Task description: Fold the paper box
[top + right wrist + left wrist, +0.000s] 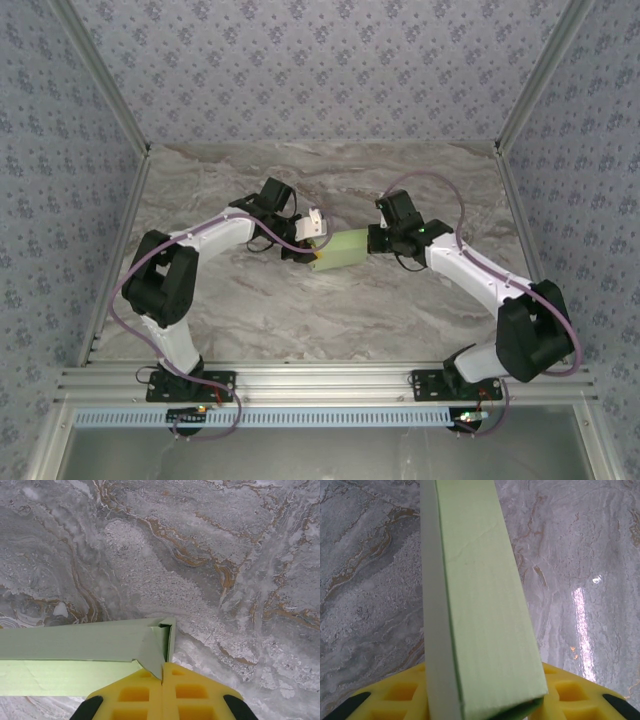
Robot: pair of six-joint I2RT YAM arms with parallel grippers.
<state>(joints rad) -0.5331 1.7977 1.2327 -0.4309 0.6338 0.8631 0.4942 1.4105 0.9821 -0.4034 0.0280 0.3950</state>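
Yellow fingers of my left gripper [485,697] clamp the left end of the box [480,605], a pale green sleeve at the middle of the counter [300,320]. My right gripper [162,682] is closed, its tips against the right end flap [155,652]; whether it pinches the card I cannot tell. I judge the body formed and the end closing in hand. Next, that flap needs tucking in squarely while the left holds firm.
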